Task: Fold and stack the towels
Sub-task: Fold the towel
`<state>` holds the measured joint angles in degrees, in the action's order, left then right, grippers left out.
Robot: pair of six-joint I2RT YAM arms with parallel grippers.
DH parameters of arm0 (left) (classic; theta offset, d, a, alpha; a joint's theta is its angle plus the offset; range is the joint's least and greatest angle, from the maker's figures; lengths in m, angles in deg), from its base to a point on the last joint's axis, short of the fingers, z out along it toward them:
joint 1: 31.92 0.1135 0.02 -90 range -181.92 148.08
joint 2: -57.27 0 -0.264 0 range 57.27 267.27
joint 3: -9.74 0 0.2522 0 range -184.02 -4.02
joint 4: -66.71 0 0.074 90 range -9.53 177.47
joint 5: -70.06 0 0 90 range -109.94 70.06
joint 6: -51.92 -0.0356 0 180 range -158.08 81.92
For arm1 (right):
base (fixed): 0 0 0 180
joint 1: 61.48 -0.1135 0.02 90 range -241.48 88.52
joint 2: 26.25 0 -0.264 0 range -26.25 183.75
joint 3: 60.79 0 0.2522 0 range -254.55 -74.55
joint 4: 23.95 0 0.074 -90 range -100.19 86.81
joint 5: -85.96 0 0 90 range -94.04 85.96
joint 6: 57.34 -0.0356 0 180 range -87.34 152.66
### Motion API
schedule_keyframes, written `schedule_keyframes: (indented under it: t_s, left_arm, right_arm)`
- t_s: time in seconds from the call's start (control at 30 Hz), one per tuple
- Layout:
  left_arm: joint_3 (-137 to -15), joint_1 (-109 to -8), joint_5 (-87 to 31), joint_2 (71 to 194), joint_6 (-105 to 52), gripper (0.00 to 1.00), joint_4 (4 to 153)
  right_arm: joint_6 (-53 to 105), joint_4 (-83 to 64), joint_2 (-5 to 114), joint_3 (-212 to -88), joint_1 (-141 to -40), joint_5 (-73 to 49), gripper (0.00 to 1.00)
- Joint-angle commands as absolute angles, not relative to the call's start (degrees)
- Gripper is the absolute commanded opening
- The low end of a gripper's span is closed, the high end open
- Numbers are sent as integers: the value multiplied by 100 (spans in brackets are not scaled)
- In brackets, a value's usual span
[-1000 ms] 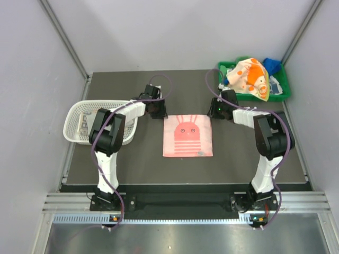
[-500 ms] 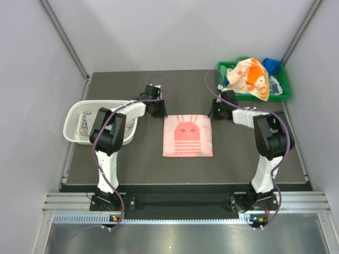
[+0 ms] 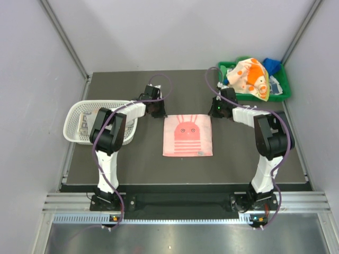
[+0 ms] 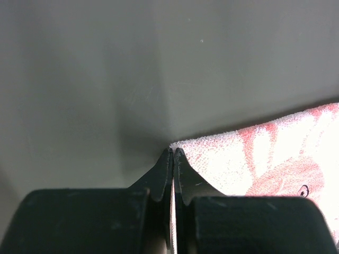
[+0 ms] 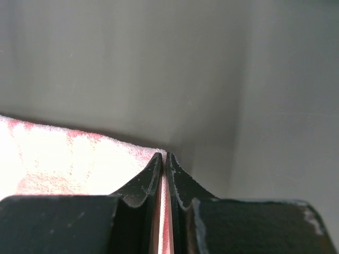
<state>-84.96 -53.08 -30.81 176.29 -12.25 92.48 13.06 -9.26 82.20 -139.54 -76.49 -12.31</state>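
Pink towel point(image 3: 187, 136) lies spread flat and nearly square at the middle of the dark worktop point(image 3: 132, 161), a rabbit face with two small eyes, upright ears and red stripes across its lower half. A small tag sits at its near right corner, too small to read. The left arm point(image 3: 132, 108) reaches to the towel's far left corner and the right arm point(image 3: 246, 114) to its far right corner, each with its jaws clenched on the hem there. At the far right, a green tray point(image 3: 286, 87) holds a crumpled orange-patterned towel point(image 3: 251, 76) heaped over a blue cloth point(image 3: 271, 64). On the left, a white perforated basket point(image 3: 71, 119) carries a folded pale cloth point(image 3: 83, 123), its markings too small to make out.
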Motion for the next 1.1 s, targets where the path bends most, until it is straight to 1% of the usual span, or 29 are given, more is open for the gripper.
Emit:
schedule_keyframes:
  t_s: [0.0,0.3,0.63,0.73,0.83,1.07]
  left_arm:
    - [-8382,-5310,-2970,17593,-1197,0,9031]
    - [-8452,-5222,-2750,17452,-1118,0,8479]
    - [-8383,-5125,-2978,17074,-1083,0,7837]
    - [-8198,-5125,-3048,16890,-1022,0,7723]
    - [-7742,-5125,-3066,16635,-952,0,7512]
    - [-6794,-5178,-3242,15898,-723,0,7028]
  right_arm:
    - [1315,-1037,8045,-14266,-7713,-1257,5]
    - [1324,-1037,8001,-14469,-7608,-1160,3]
    - [1350,-1283,7606,-14249,-7485,-1274,3]
    - [1324,-1318,7413,-14091,-7484,-1318,3]
    - [1236,-1467,7158,-13784,-7484,-1379,3]
    - [1060,-1810,6596,-12774,-7502,-1432,3]
